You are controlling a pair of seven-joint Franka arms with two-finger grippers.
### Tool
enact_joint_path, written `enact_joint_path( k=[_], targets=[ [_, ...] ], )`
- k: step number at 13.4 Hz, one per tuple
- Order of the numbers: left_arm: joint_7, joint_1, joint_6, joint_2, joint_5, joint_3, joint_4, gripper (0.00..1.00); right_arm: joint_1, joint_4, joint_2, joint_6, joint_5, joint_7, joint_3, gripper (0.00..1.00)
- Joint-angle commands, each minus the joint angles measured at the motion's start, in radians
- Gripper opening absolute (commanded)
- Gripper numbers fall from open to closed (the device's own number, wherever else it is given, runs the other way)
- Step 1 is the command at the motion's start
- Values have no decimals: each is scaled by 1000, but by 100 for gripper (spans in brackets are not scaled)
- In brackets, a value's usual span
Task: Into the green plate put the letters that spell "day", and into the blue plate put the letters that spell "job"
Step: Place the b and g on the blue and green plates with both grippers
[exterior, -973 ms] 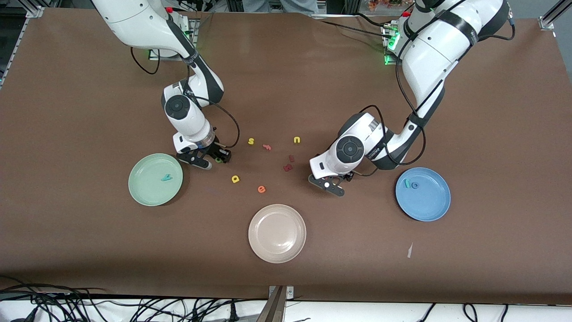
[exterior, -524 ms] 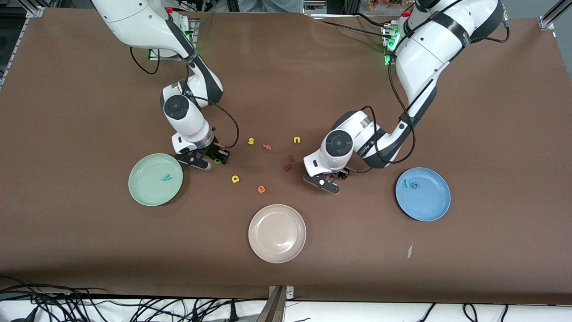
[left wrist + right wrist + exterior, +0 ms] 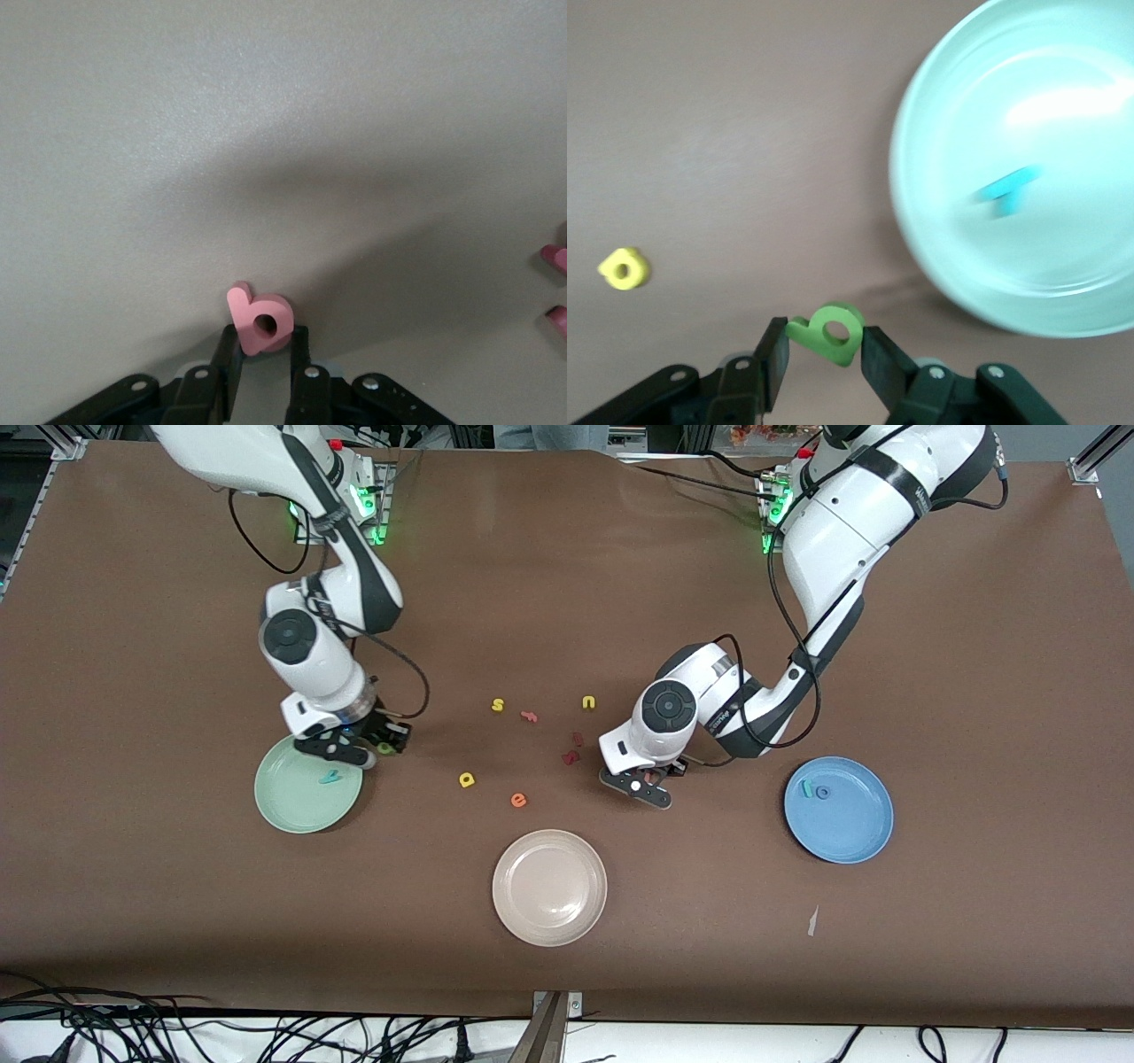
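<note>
My right gripper (image 3: 372, 749) is shut on the green "d" (image 3: 830, 334), which shows in the front view as the "d" (image 3: 386, 748). It hangs over the table at the rim of the green plate (image 3: 288, 802). The teal "y" (image 3: 330, 778) lies in that plate. My left gripper (image 3: 263, 335) is shut on the pink "b" (image 3: 260, 320), low over the table beside two dark red letters (image 3: 571, 756). In the front view that gripper (image 3: 651, 779) is between the letters and the blue plate (image 3: 842, 834). The blue plate holds the teal "j" (image 3: 805, 788) and the blue "o" (image 3: 823, 792). The yellow "a" (image 3: 467, 779) lies on the table.
An orange "e" (image 3: 518, 800) lies beside the "a". A yellow "s" (image 3: 498, 705), a pink "f" (image 3: 530, 716) and a yellow "u" (image 3: 588, 702) lie farther from the front camera. A beige plate (image 3: 549, 921) sits near the front edge. A paper scrap (image 3: 811, 921) lies near the blue plate.
My right arm has carried the "d" toward the green plate. My left gripper has closed on the "b".
</note>
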Motion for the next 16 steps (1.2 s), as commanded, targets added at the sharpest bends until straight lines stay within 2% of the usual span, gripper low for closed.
enact_joint_path(
  k=[1, 4, 6, 8, 9, 12, 16],
  targets=[
    [-6, 3, 13, 31, 32, 8, 9, 3, -109, -23, -86, -100, -14, -188, 8, 34],
    [-2, 14, 11, 25, 31, 9, 10, 0, -194, -21, -69, -82, -12, -333, 8, 39],
    [-3, 55, -16, -5, 17, 2, 22, 0, -206, -21, -49, -53, -12, -359, 8, 46],
    [30, 124, -79, -32, 6, -30, 26, 0, -208, -21, -45, -47, -14, -361, 8, 65],
    [65, 184, -105, -50, -3, -62, 26, 0, -208, -19, -45, -47, -12, -361, 8, 78],
    [202, 347, -243, -101, -3, -135, 26, 0, -202, 0, -17, -42, 0, -320, 12, 78],
    [427, 474, -305, -116, 16, -129, 13, 0, -84, 135, 98, -36, 2, -136, 16, 78]
  ],
)
